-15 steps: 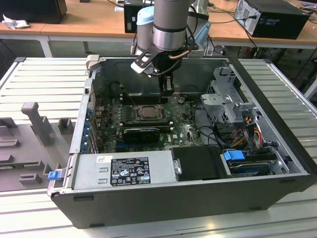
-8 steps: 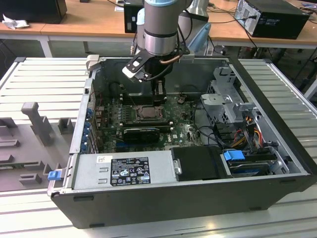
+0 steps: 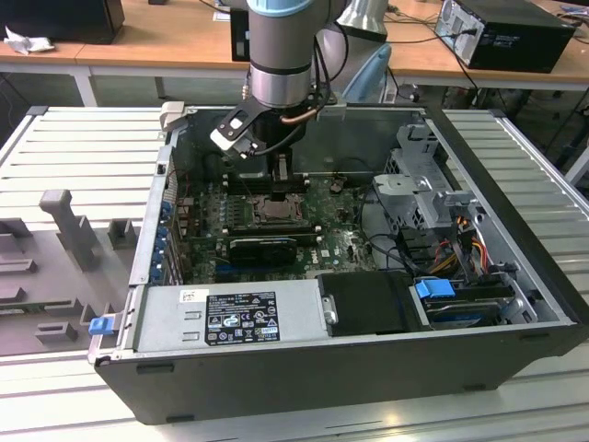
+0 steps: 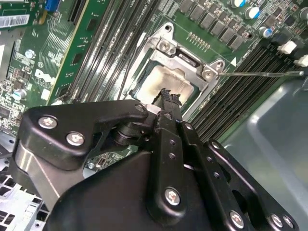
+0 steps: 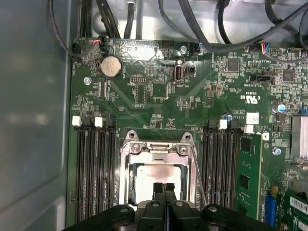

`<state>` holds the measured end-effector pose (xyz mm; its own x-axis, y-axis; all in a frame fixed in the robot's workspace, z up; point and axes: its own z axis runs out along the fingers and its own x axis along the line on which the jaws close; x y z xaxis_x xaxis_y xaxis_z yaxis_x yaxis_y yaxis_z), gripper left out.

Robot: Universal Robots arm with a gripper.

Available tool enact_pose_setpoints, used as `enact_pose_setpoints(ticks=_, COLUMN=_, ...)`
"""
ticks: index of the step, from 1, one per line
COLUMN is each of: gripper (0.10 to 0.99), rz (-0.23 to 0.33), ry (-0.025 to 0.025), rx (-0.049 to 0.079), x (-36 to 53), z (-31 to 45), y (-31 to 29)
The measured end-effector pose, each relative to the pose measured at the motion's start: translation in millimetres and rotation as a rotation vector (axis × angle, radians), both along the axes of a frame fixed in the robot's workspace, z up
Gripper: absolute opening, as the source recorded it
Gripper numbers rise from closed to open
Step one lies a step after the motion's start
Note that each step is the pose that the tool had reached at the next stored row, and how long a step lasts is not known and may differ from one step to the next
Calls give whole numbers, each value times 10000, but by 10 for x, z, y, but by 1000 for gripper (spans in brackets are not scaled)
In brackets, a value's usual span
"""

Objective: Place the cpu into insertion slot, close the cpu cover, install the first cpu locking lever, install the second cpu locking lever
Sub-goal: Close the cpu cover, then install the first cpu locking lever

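Note:
The insertion slot (image 3: pixel 276 208) sits mid-motherboard inside the open computer case. In both wrist views the cpu (image 5: pixel 154 174) (image 4: pixel 163 79) lies in it, pale and flat. The silvery cpu cover (image 5: pixel 128 163) (image 4: pixel 192 60) lies down around it, so the chip shows through its opening. A thin wire locking lever (image 5: pixel 198 178) (image 4: pixel 260 74) stands out from one side of the socket, raised off the board. My gripper (image 5: pixel 163 186) (image 4: pixel 168 94) (image 3: pixel 282 180) hangs right over the chip's edge, its black fingertips shut together with nothing between them.
Long black memory slots (image 5: pixel 94 168) (image 5: pixel 219 163) flank the socket on both sides. A black finned block (image 3: pixel 262 247) lies in front of the socket, with the power supply (image 3: pixel 230 318) at the case front. A drive cage with cables (image 3: pixel 428 198) stands at the exterior view's right.

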<state>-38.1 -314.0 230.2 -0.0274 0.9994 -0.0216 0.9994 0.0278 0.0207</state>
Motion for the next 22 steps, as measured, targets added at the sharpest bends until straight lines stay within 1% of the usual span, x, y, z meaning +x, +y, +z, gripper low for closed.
enact_pose_setpoints(ticks=2, gripper=106, rz=2, ry=0, rx=0, x=-17, z=0, y=0)
enact_pose_setpoints(ticks=6, gripper=106, rz=1, ry=-1, rx=2, x=-17, z=22, y=0)
enact_pose_setpoints(ticks=9, gripper=106, rz=0, ry=0, rx=0, x=-18, z=73, y=0)
enact_pose_setpoints(ticks=11, gripper=106, rz=0, ry=0, rx=-1, x=-18, z=145, y=0)
enact_pose_setpoints(ticks=13, gripper=106, rz=1, ry=0, rx=0, x=-18, z=246, y=-1)
enact_pose_setpoints(ticks=15, gripper=106, rz=2, ry=0, rx=-1, x=-17, z=367, y=0)
enact_pose_setpoints(ticks=16, gripper=106, rz=10, ry=0, rx=-8, x=-17, z=387, y=0)
enact_pose_setpoints(ticks=18, gripper=106, rz=558, ry=-1, rx=-7, x=-17, z=385, y=1)
enact_pose_setpoints(ticks=19, gripper=106, rz=749, ry=0, rx=-8, x=-17, z=385, y=0)
enact_pose_setpoints(ticks=22, gripper=106, rz=1680, ry=0, rx=-13, x=-17, z=380, y=0)
